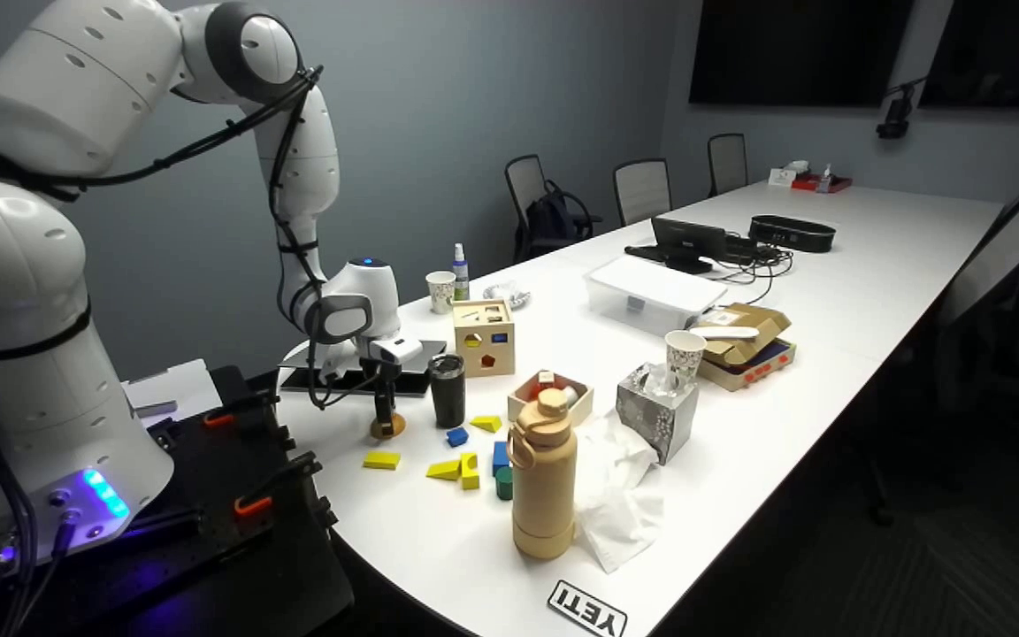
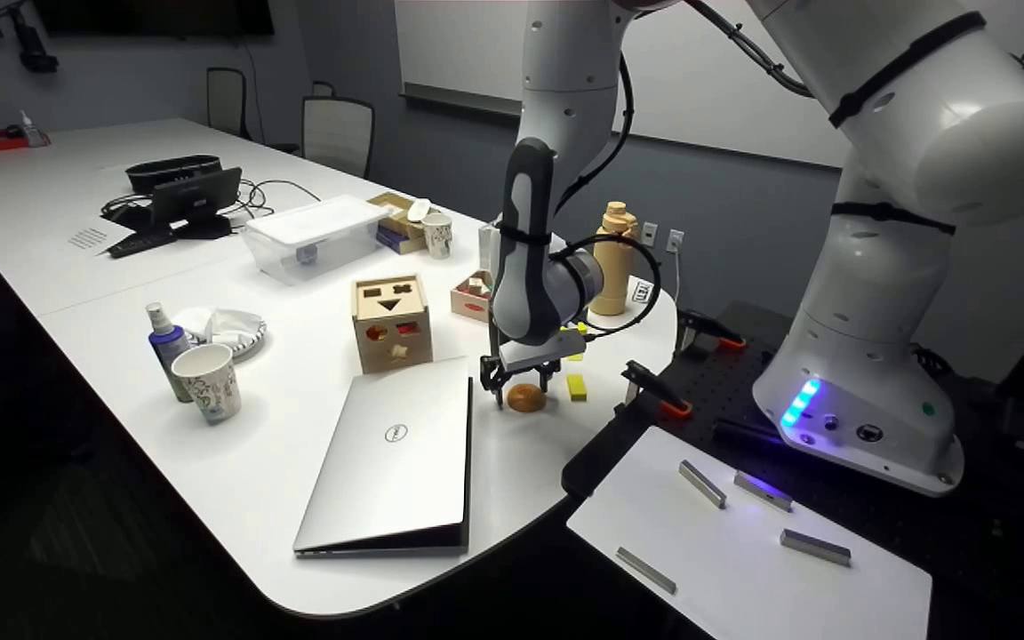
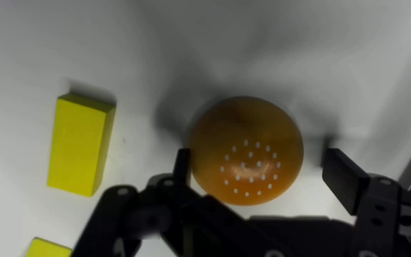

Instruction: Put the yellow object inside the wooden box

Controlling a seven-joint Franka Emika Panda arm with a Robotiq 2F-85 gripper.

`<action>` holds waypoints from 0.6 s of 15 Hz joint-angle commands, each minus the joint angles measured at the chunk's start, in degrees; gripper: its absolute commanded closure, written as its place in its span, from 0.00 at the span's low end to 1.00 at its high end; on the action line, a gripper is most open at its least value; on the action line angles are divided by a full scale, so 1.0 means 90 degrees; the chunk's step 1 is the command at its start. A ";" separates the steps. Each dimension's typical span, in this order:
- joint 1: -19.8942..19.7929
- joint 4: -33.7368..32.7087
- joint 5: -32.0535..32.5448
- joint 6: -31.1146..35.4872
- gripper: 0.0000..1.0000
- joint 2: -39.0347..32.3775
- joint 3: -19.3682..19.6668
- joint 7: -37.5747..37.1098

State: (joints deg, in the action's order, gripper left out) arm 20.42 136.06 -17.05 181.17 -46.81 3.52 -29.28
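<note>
Standing wide around a bun (image 3: pixel 244 153), the gripper (image 3: pixel 259 162) has nothing clamped: in the wrist view a gap shows on the bun's right, while on its left the gripper overlaps the bun's edge, and whether they touch cannot be told. The bun sits on the worktop (image 1: pixel 439 540). Just outside the gripper, at the left of the wrist view, lies a yellow block (image 3: pixel 79 144), and a second yellow block (image 3: pixel 48 248) is cut off by the lower left corner. An exterior view shows four yellow pieces (image 1: pixel 381 460) below the middle of the frame. A tumbler (image 1: pixel 448 394) stands between the gripper and the box (image 1: pixel 485 351) in that frame; the box is upright near the middle in both exterior views, well apart from the gripper.

Progress looks slight. Those pieces all lie outside the box; a yellow patch (image 1: pixel 472 340) shows on its side, but whether that is a piece within is hard to tell. By colour the blocks fit the task and the orange-brown bun does not, though the gripper seems set for it; which block is meant is unclear. Gripping, lifting, carrying and dropping one in all seem left.
</note>
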 commanded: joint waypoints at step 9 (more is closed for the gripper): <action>-0.0301 -0.0017 -0.0123 -0.0276 0.47 0.0213 -0.0277 0.0194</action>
State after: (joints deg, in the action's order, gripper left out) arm 19.70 135.92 -17.05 181.05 -46.73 2.99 -29.19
